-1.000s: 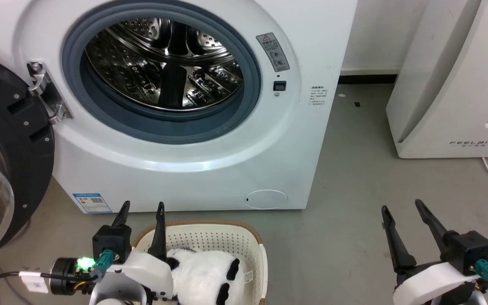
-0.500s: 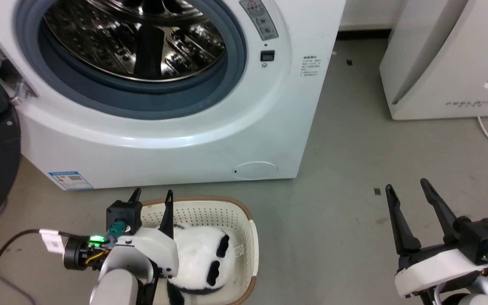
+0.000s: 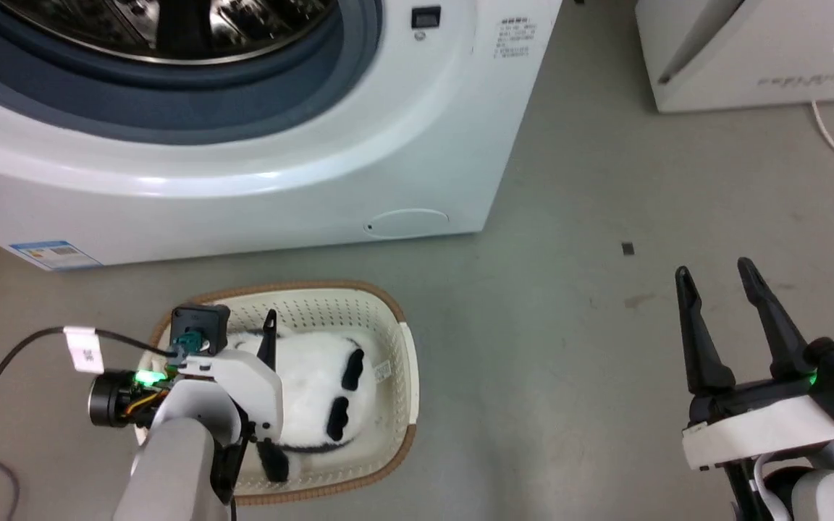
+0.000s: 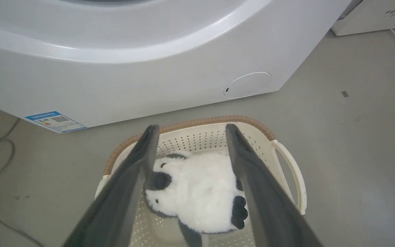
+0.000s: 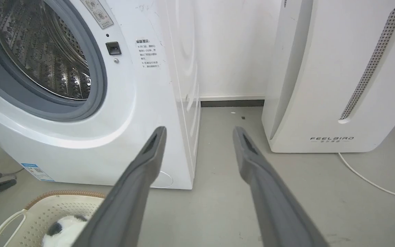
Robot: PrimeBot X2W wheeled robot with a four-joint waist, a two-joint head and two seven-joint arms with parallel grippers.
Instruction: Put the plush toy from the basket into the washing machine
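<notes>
Left gripper lowered into basket since a second ago

Left gripper [image 4: 191,127]: down from the far rim, fingers spread either side of the plush toy [image 4: 201,192]; contact not discernible.
Basket [image 4: 288,161]: holds the plush toy, lying flat, partly hidden under the left arm.
Right gripper [image 3: 712,268]: spread, above the floor [image 3: 569,347].
Washing machine [image 3: 243,195]: just behind the basket, port cut off at the top edge

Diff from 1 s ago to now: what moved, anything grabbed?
The head camera tilted down, so the whole head view shifted. The left gripper came down from the far rim of the basket into it, jaws open over the plush toy, nothing gripped yet. Unchanged: the toy lies in the basket, the right gripper is open over the floor, and the washing machine stands in place.
</notes>
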